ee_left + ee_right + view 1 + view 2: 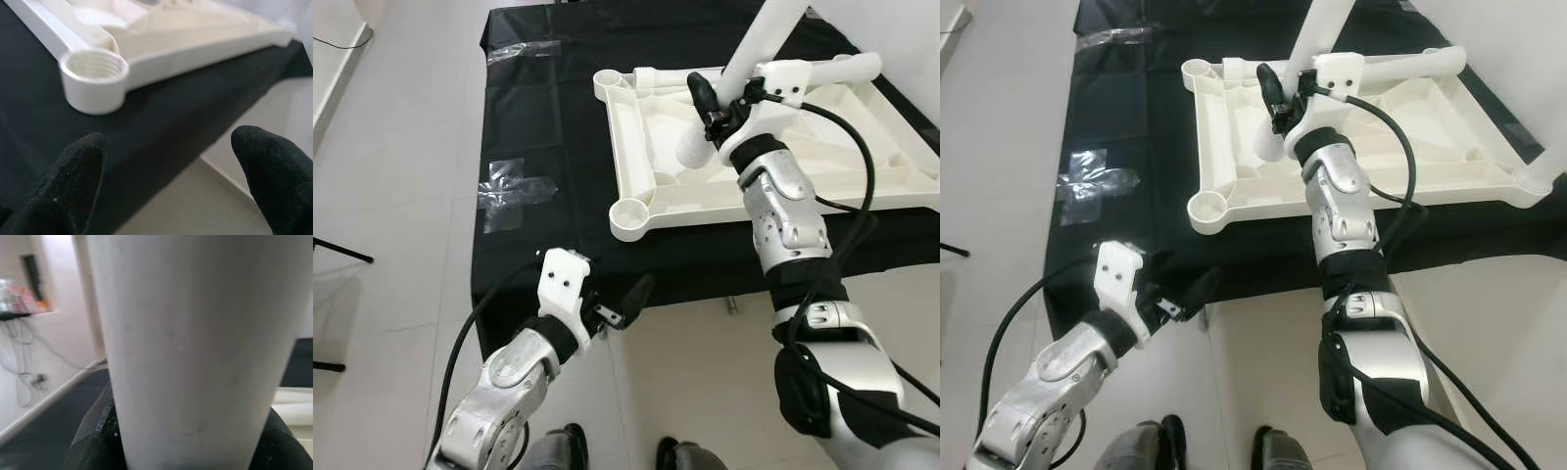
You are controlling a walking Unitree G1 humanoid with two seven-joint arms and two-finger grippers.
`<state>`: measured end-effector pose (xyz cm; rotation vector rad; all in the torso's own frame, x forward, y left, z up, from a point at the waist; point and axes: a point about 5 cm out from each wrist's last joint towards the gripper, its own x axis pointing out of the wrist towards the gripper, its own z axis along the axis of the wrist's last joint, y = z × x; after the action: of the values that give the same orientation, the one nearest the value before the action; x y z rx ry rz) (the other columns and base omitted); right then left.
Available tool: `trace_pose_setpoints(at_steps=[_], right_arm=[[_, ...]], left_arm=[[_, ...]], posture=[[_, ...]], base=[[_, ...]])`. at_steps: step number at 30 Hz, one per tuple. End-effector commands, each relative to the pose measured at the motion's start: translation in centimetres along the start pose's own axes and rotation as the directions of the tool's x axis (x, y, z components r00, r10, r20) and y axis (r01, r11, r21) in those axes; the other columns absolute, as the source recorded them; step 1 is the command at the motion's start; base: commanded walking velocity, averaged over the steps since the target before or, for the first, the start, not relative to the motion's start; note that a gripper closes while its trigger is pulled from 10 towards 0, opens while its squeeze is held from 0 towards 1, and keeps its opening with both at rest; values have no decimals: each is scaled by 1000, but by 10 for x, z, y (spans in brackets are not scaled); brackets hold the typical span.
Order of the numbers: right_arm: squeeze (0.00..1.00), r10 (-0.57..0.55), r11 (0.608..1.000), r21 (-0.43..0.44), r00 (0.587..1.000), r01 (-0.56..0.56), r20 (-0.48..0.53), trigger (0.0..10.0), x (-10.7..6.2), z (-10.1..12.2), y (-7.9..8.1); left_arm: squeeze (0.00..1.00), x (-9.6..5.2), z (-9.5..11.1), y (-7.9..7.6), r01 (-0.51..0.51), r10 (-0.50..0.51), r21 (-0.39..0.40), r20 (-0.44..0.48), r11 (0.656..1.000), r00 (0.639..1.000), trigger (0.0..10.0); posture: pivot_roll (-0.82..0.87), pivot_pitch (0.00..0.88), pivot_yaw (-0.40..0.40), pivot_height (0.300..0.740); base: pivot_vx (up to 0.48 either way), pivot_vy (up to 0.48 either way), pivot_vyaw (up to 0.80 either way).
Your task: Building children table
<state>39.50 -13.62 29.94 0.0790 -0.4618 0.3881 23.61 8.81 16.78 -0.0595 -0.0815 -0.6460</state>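
Note:
The white plastic tabletop (646,127) lies upside down on a black-covered surface. My right gripper (720,98) is shut on a white table leg (759,44), which fills the right wrist view (195,347). The leg is tilted, its lower end (690,147) down inside the tabletop's ribbed underside. A second leg (842,69) lies along the far rim. The near-left corner has a threaded socket (631,217), also close in the left wrist view (95,73). My left gripper (619,299) hovers open at the surface's front edge, short of that socket, with nothing between its fingers (274,171).
The black cloth (529,127) carries patches of clear tape (514,191) to the left of the tabletop. Another white leg (1545,157) rises at the tabletop's near-right corner. Pale floor (391,196) lies to the left and in front.

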Motion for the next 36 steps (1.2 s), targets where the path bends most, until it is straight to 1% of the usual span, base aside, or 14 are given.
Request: trace_pose_setpoints(at_steps=[1, 3, 6, 8, 9, 10, 11, 12, 14, 17, 22, 29, 31, 36], right_arm=[[0, 48, 998, 37, 999, -49, 12, 10000, 2, 1, 4], [0, 233, 962, 134, 971, -237, 45, 10000, 9, 7, 19], [0, 540, 819, 170, 836, -548, 93, 10000, 14, 16, 46], [0, 591, 784, 165, 801, -599, 98, 10000, 14, 18, 51], [0, 672, 713, 168, 732, -680, 113, 10000, 11, 20, 57], [0, 672, 713, 168, 732, -680, 113, 10000, 11, 20, 57], [0, 739, 640, 173, 662, -748, 127, 10000, 8, 22, 63], [0, 739, 640, 173, 662, -748, 127, 10000, 8, 22, 63], [0, 845, 498, 159, 518, -853, 135, 10000, 4, 25, 71], [0, 910, 385, 120, 398, -915, 116, 10000, 4, 32, 75], [0, 944, 297, 93, 306, -950, 120, 10000, 6, 43, 74], [0, 968, 241, 29, 243, -970, 65, 10000, 14, 63, 67], [0, 978, 197, 30, 199, -980, 61, 10000, 15, 69, 67], [0, 986, 154, 55, 157, -987, 55, 10000, 13, 72, 69]], left_arm=[[0, -4, -5, -7, 35, -34, 12, -38, 999, 999, 10000], [0, -15, -12, -15, 69, -65, 40, -86, 997, 994, 10000], [0, -30, -16, -25, 95, -88, 52, -125, 994, 988, 10000], [0, -33, -16, -26, 96, -89, 53, -127, 994, 988, 10000], [0, -36, -15, -28, 95, -86, 66, -131, 993, 988, 10000], [0, -36, -15, -28, 95, -86, 66, -131, 993, 988, 10000], [0, -38, -15, -29, 96, -84, 83, -139, 992, 987, 10000], [0, -38, -15, -29, 96, -84, 83, -139, 992, 987, 10000], [0, -44, -15, -28, 80, -63, 112, -150, 991, 987, 10000], [0, -57, -14, -23, 18, 3, 124, -169, 992, 986, 10000], [0, -67, -12, -25, -3, 22, 107, -176, 994, 984, 10000], [0, -75, -9, -34, 51, -32, 91, -197, 995, 980, 10000], [0, -78, -9, -39, 64, -48, 71, -203, 995, 978, 10000], [0, -82, -7, -44, 73, -64, 38, -194, 997, 979, 10000]], posture=[[85, 360, -34, 740], [93, 390, -43, 740], [116, 455, -62, 740], [116, 455, -62, 740], [125, 476, -71, 740], [125, 476, -71, 740], [125, 476, -71, 740], [125, 476, -71, 740], [157, 514, -90, 740], [173, 537, -93, 740], [177, 551, -90, 740], [170, 561, -93, 740], [162, 567, -95, 740], [156, 575, -103, 740]], base=[[0, 0, 0], [0, 0, 0], [0, 0, 0], [0, 0, 0], [0, 0, 0], [0, 0, 0], [0, 0, 0], [0, 0, 0], [0, 0, 0], [0, 0, 0], [0, 0, 0], [0, 0, 0], [0, 0, 0], [0, 0, 0]])
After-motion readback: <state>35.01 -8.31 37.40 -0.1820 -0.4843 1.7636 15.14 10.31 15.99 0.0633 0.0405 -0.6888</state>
